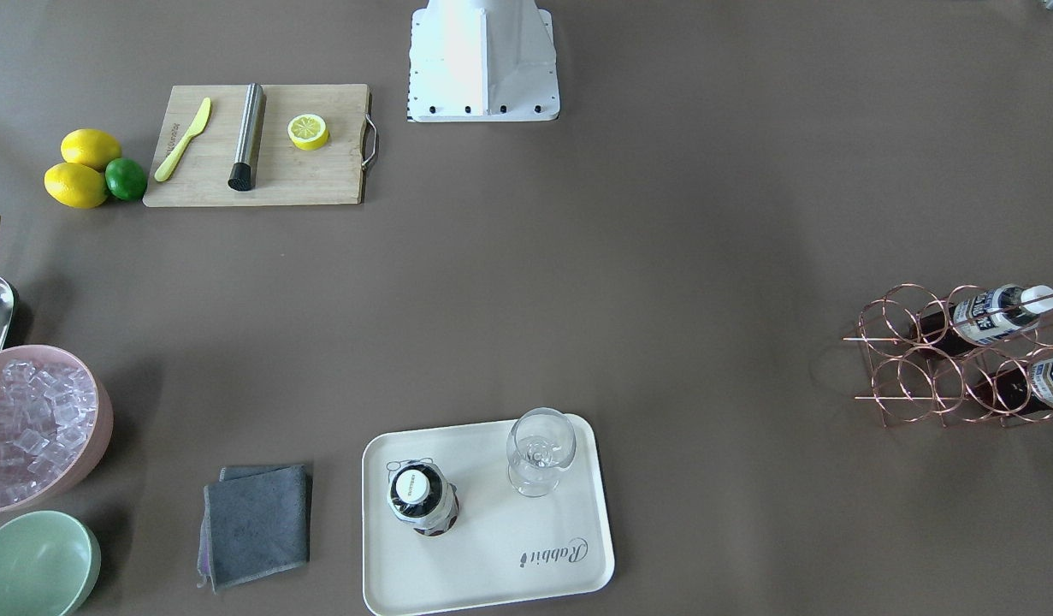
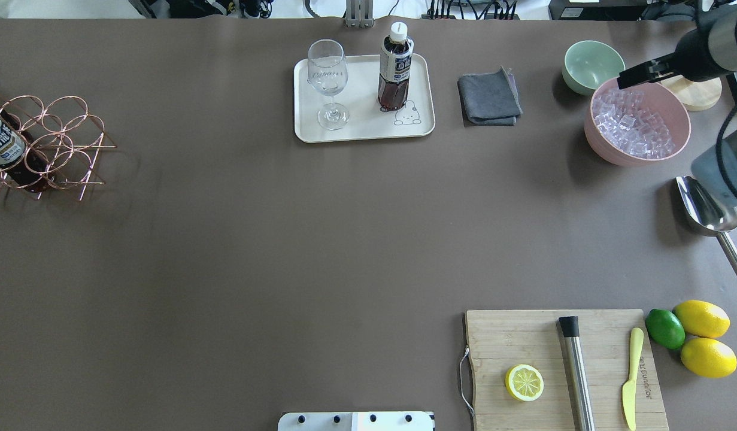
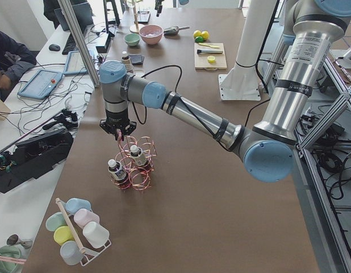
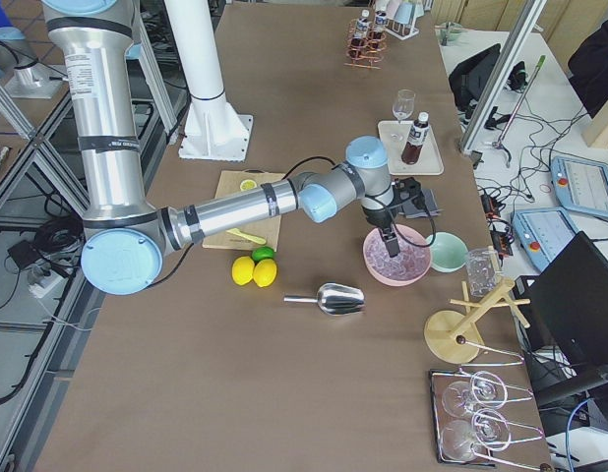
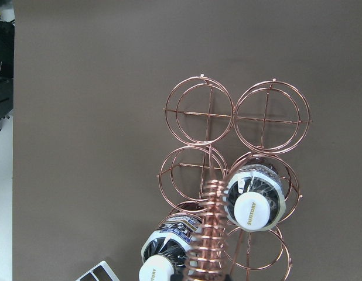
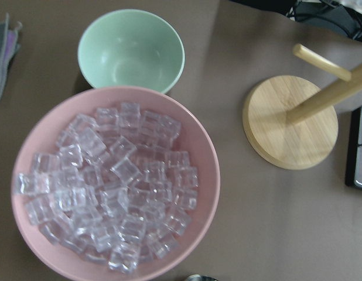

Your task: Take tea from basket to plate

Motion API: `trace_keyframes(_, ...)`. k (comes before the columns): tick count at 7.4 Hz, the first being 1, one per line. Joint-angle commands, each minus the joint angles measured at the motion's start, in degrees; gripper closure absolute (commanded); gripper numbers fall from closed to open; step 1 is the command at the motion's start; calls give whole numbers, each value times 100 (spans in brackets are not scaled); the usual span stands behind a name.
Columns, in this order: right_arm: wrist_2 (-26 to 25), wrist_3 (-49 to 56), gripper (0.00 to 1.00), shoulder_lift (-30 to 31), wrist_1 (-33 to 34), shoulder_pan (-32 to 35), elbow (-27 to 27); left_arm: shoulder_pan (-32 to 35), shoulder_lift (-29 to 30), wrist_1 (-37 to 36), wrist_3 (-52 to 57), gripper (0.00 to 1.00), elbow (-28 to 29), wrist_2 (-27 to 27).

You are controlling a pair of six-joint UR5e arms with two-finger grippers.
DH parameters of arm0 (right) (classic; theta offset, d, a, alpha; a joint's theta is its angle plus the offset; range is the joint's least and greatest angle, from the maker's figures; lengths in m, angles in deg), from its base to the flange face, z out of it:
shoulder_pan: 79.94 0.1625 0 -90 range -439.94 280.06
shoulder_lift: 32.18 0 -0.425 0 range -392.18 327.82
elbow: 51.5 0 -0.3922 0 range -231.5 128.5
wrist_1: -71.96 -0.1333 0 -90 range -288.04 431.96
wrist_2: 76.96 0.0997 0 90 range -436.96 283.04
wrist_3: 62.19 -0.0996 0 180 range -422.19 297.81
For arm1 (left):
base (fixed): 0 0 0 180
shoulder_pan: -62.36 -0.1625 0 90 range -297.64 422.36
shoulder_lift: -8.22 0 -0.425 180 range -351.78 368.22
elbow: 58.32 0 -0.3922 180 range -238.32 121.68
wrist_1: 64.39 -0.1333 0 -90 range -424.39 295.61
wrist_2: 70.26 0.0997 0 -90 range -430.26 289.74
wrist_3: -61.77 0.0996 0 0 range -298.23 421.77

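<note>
Brown tea (image 2: 395, 66) on plate (image 2: 368, 123); left gripper (image 3: 118, 135) distant.

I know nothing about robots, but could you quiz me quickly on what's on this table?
1. How many tea bottles sit in the basket?
2. True or false: a third bottle stands upright on the plate, beside the glass.
3. What fills the pink bowl? A) lemons B) ice cubes C) tea
Key: 1 two; 2 true; 3 B.
</note>
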Motion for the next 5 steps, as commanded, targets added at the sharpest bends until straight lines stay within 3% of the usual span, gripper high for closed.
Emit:
trace_keyframes(1,639,1727,0,199,1994,867,-55,-9,24,-6,5,100,22,-5)
trace_keyframes(2,850,1721,0,216,2471,913,23,-9,24,-6,5,100,4,-14)
trace_keyframes(3,1479,1660,0,312,2754,966,94,0,-37,-15,5,100,-5,-31)
trace_keyframes(5,1653,1660,0,321,2730,966,340,35,-108,-32,5,100,-66,-31)
